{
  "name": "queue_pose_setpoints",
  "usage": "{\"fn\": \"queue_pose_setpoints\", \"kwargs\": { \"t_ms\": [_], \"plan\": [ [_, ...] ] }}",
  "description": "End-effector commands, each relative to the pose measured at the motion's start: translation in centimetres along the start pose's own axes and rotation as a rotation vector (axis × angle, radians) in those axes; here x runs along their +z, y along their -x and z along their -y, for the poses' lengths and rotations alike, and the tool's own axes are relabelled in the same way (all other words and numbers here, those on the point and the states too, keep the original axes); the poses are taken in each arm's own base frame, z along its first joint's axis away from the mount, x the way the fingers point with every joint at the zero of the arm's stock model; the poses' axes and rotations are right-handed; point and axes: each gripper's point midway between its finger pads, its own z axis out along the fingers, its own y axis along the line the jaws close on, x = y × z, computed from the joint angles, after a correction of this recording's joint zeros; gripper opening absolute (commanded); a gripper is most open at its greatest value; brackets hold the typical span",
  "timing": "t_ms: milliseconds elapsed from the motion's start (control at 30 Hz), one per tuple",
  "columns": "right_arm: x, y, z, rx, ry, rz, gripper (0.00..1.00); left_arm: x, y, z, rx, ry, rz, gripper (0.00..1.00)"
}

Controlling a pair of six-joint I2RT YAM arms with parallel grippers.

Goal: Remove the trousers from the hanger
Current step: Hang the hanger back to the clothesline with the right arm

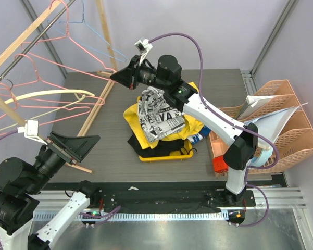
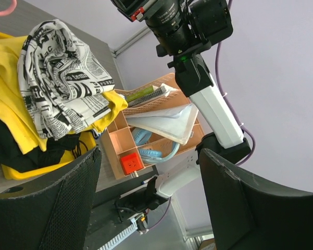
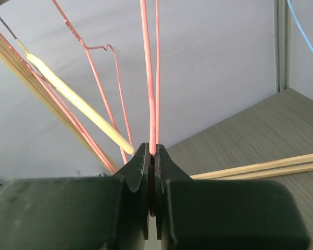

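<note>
At the far side of the counter (image 1: pixel 109 140), left of centre, I had the right pincer (image 1: pixel 114 75) pinching the thin wire of a pink hanger (image 3: pixel 146 67), its jaws pressed together on it. The newspaper-print trousers (image 1: pixel 159 117) lay off the hanger, crumpled on top of yellow and black clothes (image 1: pixel 133 115) in a yellow tray (image 1: pixel 166 156) at mid-counter. Near the left edge my left pincer (image 1: pixel 75 147) hung spread wide, holding nothing.
</note>
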Motion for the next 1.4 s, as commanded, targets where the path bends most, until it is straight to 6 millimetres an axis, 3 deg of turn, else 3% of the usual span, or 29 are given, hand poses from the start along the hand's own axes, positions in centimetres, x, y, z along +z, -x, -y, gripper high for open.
{"fn": "queue_pose_setpoints", "kwargs": {
  "t_ms": [0, 800, 1167, 1233, 1267, 1367],
  "plan": [
    [0.2, 2.3, -1.3, -0.001, 0.065, 0.098, 0.01, 0.8, 0.1, 0.4, 0.001, -0.009, -0.016, 0.76],
    [3.6, -2.6, -0.3, 0.085, 0.124, 0.014, 0.01, 2.1, -0.1, 0.6, 0.009, -0.012, -0.048, 0.76],
    [3.5, -5.1, 0.3, 0.101, 0.075, -0.098, 0.02, 2.7, -0.7, 0.2, 0.015, -0.013, -0.070, 0.77],
    [2.8, -4.9, 0.5, 0.114, 0.050, -0.114, 0.11, 2.8, -0.9, -0.3, 0.018, 0.006, -0.079, 0.79],
    [2.4, -5.2, 0.9, 0.123, 0.008, -0.131, 0.25, 2.8, -0.9, -0.5, 0.024, 0.016, -0.078, 0.79],
    [0.8, -6.2, 1.3, 0.145, -0.067, -0.195, 0.42, 2.9, -1.4, -1.2, 0.036, 0.038, -0.096, 0.82]
  ]
}}
